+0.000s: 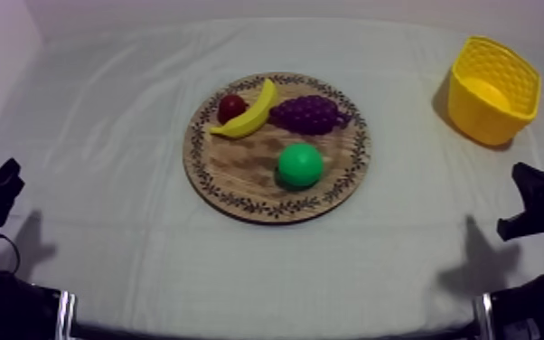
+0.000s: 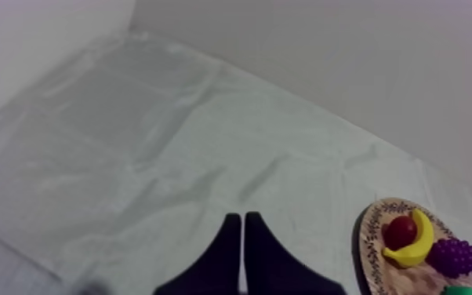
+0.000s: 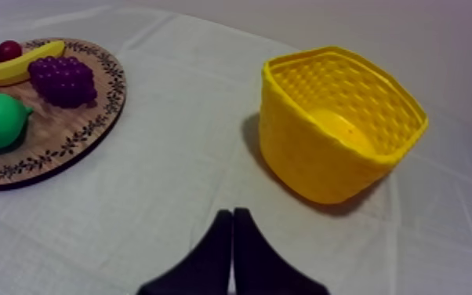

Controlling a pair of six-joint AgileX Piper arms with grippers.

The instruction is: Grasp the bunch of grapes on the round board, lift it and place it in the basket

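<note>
The purple bunch of grapes lies on the round wooden board, on the upper right part of it. In the top view that is just above the middle of the frame. No gripper is touching the grapes.

Just to the left of the grapes is the yellow banana. It lies at a slant, and its top end is close to the grapes. The small red fruit sits tucked against the banana on its left side. The green pear sits lower on the board, below the grapes, with a little gap between them. The board has a dark leafy pattern all round its rim.

The yellow basket stands in the upper right of the top view, well apart from the board. It sits on the grey-white cloth.

The left gripper has its two black fingers pressed together into a thin wedge, with nothing in them. It hangs over bare cloth, and the board is off to its side.

The right gripper is pressed together the same way and holds nothing. It points at the cloth between the board and the basket.

In the top view both arms sit low, one at the lower left edge and one at the lower right edge.
</note>
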